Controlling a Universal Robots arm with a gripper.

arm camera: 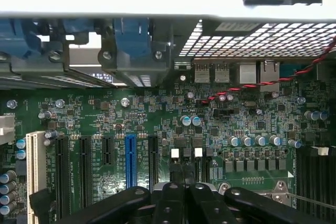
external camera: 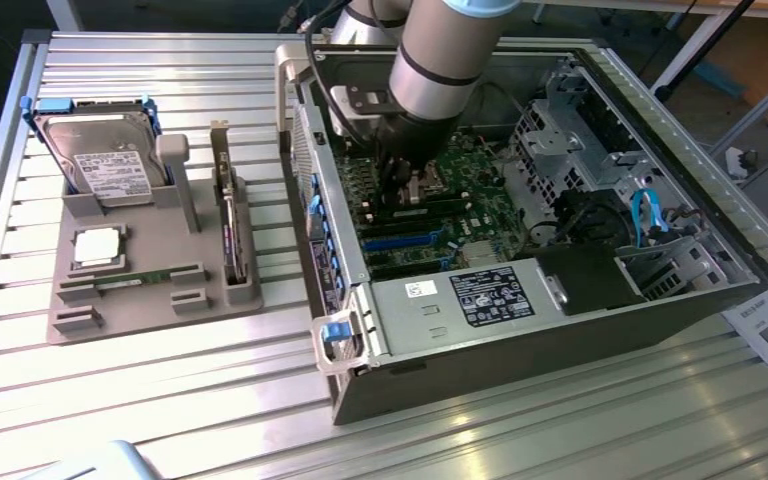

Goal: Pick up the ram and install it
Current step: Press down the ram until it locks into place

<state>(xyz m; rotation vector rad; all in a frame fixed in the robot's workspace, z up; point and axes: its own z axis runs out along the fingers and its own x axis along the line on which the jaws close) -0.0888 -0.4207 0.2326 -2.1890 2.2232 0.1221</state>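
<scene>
Wrist view: gripper jaws pressed together with nothing between them, poised above the motherboard beside its blue slot. Well away, outside the computer case, the ram lies in the grey holder.

Green circuit-board motherboard; blue expansion slot; grey moulded parts tray; red-black twisted cable; black gripper.
</scene>
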